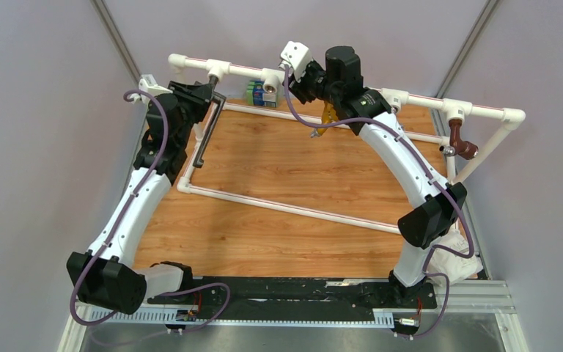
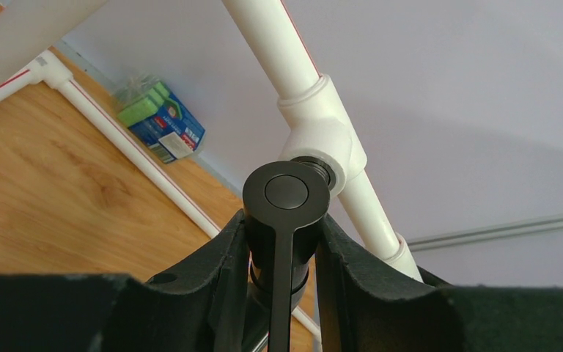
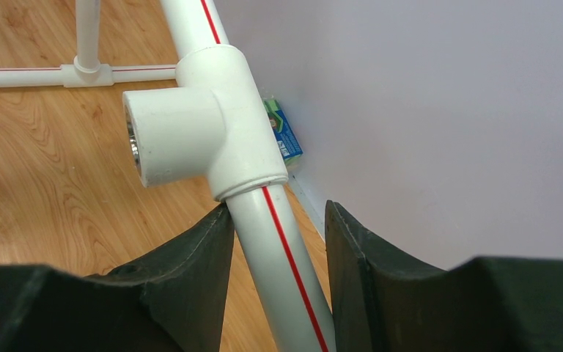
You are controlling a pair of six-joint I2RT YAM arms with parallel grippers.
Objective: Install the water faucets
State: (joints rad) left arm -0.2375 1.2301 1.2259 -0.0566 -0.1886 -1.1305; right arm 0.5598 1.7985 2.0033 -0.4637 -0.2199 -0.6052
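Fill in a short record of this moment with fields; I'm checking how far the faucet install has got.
left gripper: shut on black faucet, its head against a white tee
right gripper: shut, fingers astride white pipe just below an empty tee
brown tap: on the pipe frame, right side
surface: wooden table

A white red-striped pipe (image 3: 286,286) passes between the right end effector's (image 3: 278,220) dark fingers (gap visible on the right); its tee fitting (image 3: 212,125) sits mid-frame over the bench (image 3: 44,191).
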